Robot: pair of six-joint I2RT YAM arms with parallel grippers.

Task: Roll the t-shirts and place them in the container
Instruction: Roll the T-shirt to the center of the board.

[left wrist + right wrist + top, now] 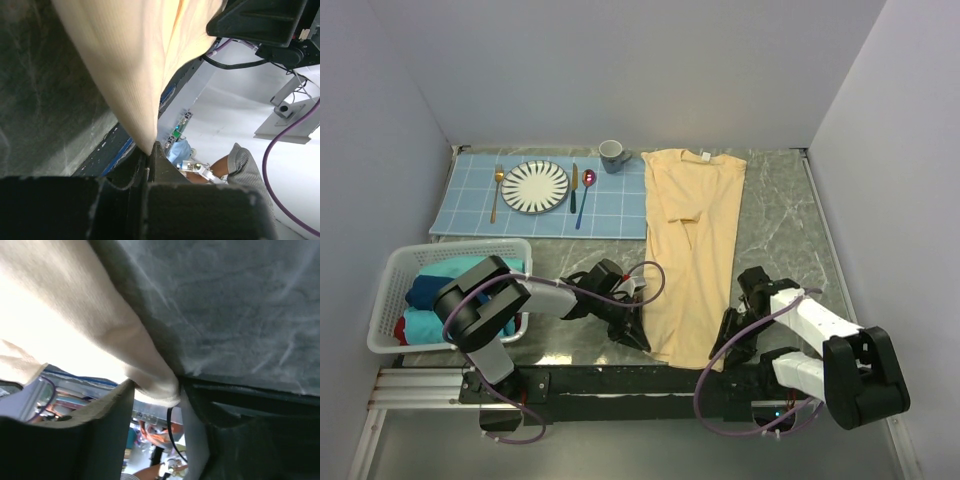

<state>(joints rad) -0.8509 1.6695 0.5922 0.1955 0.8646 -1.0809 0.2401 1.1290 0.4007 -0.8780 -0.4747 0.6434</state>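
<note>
The pale yellow t-shirt [692, 250] is lying flat, folded lengthwise into a strip, white neck label [698, 153] pointing away from both grippers. The left gripper [638, 338] is pinching its near-left hem corner. The near-right corner is sitting between the right gripper's [725, 345] fingers. A teal t-shirt [430, 325] and a navy t-shirt [425, 292] are lying bunched well left of the left gripper.

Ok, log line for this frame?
stage: grasp near hem | yellow t-shirt: flat, not rolled | left gripper: shut on hem | right gripper: astride hem, grip unclear
</note>
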